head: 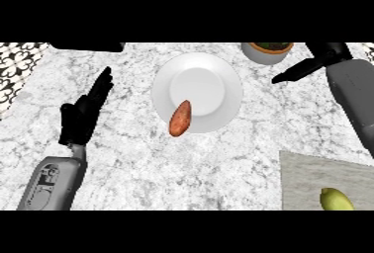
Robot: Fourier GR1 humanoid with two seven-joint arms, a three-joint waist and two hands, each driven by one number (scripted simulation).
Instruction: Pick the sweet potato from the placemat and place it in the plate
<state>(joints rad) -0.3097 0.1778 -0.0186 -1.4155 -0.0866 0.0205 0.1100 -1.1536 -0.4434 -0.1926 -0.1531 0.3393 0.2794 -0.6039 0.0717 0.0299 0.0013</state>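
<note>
From above, one sweet potato (179, 118) lies on the near rim of the single white plate (219, 69), tip hanging slightly over the counter (182, 168). Two hands: the left hand (84, 113) rests with straight fingers, holding nothing; the right hand (310, 64) is spread near one pot (266, 52), also bare. One placemat (321, 173) carries one yellow-green fruit (335, 199).

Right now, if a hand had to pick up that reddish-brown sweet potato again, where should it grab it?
Probably around the middle of the reddish-brown sweet potato, fingers closing across its narrow width from above. It lies lengthwise on the white round plate, over its lower-left rim, with tapered ends that offer less to hold.
</note>
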